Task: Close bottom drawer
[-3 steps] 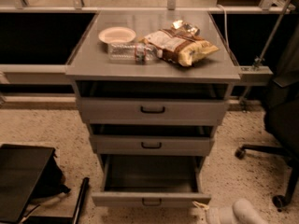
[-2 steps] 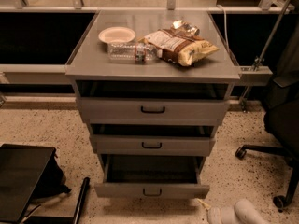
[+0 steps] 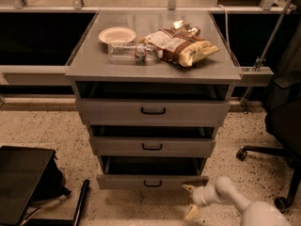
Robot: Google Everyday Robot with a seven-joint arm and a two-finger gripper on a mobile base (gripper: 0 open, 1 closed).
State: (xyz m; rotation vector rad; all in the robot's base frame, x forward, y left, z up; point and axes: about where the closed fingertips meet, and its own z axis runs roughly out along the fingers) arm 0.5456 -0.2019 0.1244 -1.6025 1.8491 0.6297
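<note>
The bottom drawer (image 3: 127, 181) is the lowest of three grey drawers, with a flat front and a small black loop handle (image 3: 152, 183). It still stands partly open, with a dark gap showing above its front. My gripper (image 3: 190, 201) is low at the drawer's right end, on a white arm (image 3: 230, 197) coming in from the lower right. Its two yellowish fingers are spread apart and hold nothing. The upper fingertip (image 3: 188, 188) is at the lower right corner of the drawer front.
The middle drawer (image 3: 153, 146) and the wider top drawer (image 3: 153, 111) stand slightly out. The cabinet top (image 3: 94, 60) carries a bowl (image 3: 117, 34), a plastic bottle (image 3: 131, 53) and snack bags (image 3: 181, 44). A black office chair (image 3: 282, 121) stands right, a black case (image 3: 21, 178) lower left.
The bottom drawer has slid in from well open to about half open. My gripper has followed it forward towards the cabinet.
</note>
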